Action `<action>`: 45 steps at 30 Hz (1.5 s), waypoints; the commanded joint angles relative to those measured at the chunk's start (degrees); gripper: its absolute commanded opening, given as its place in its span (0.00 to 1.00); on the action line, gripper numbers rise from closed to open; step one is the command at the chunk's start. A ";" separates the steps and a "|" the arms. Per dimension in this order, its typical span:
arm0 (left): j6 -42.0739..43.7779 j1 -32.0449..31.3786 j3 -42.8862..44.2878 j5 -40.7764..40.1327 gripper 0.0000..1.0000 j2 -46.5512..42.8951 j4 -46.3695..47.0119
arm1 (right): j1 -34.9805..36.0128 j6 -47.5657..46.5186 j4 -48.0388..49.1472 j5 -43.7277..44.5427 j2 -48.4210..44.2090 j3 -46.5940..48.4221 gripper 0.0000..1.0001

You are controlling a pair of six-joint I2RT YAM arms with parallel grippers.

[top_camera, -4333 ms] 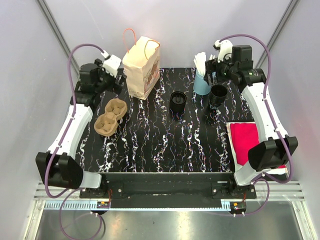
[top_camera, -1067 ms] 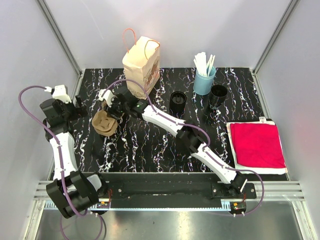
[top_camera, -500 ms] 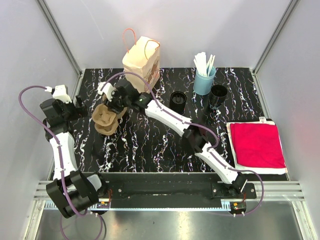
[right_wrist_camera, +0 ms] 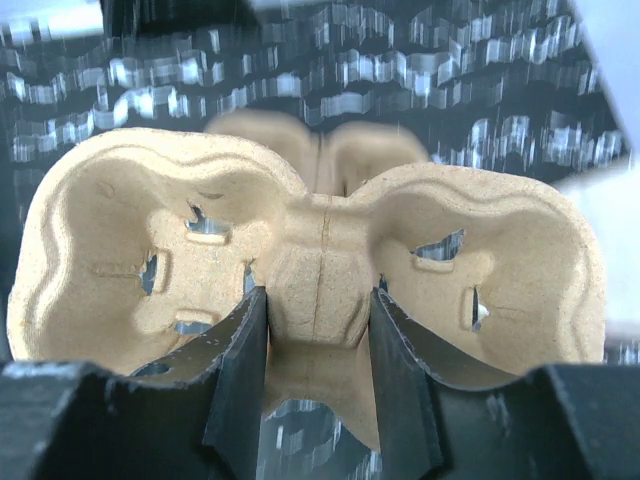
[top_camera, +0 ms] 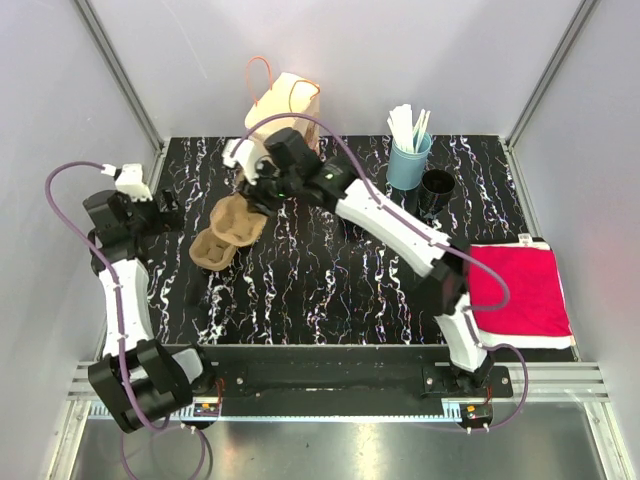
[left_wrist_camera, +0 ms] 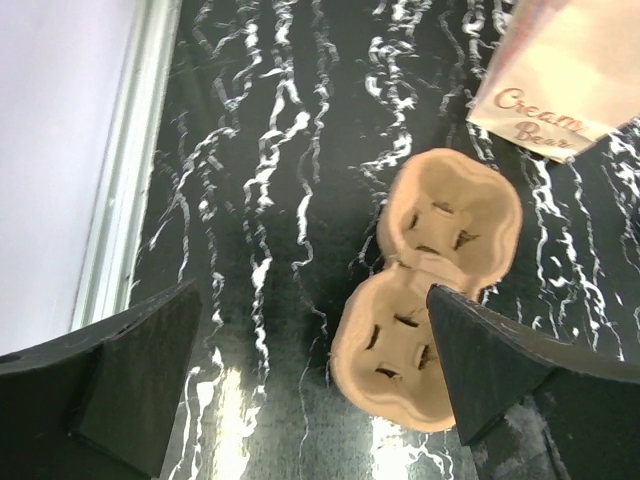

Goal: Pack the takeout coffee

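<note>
A tan pulp cup carrier (top_camera: pixel 242 222) hangs tilted above the table's left side, near the paper bag (top_camera: pixel 284 100). My right gripper (top_camera: pixel 258 196) reaches across from the right and is shut on the carrier's centre ridge (right_wrist_camera: pixel 318 275), one finger in each cup well. A second tan carrier (top_camera: pixel 206 251) lies below it on the table and shows blurred behind the held one (right_wrist_camera: pixel 320 140). My left gripper (top_camera: pixel 166 216) stands wide open to the left, holding nothing (left_wrist_camera: pixel 312 290), with a carrier (left_wrist_camera: pixel 440 290) in front of it. One black coffee cup (top_camera: pixel 437 186) stands at the back right.
A blue cup of white stirrers (top_camera: pixel 407 164) stands beside the black cup. A red cloth on a white tray (top_camera: pixel 520 290) lies at the right edge. The right arm (top_camera: pixel 390 225) spans the table's middle and hides what is beneath it.
The right gripper has lifted the carrier and carried it right and back toward the bag, uncovering a second carrier below. The left arm has shifted slightly inward.
</note>
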 commanded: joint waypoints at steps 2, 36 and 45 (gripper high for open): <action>4.34 -6.54 6.92 -0.65 0.99 3.04 -0.04 | -4.25 -1.15 -7.18 -0.55 -12.93 -12.37 0.31; 21.04 -35.38 10.98 -31.68 0.99 29.93 -8.67 | -17.88 -5.02 -11.49 5.07 -60.32 -49.41 0.36; 24.91 -34.85 9.92 -44.86 0.99 32.31 -0.84 | -17.88 -5.02 -10.79 5.25 -61.47 -50.90 0.36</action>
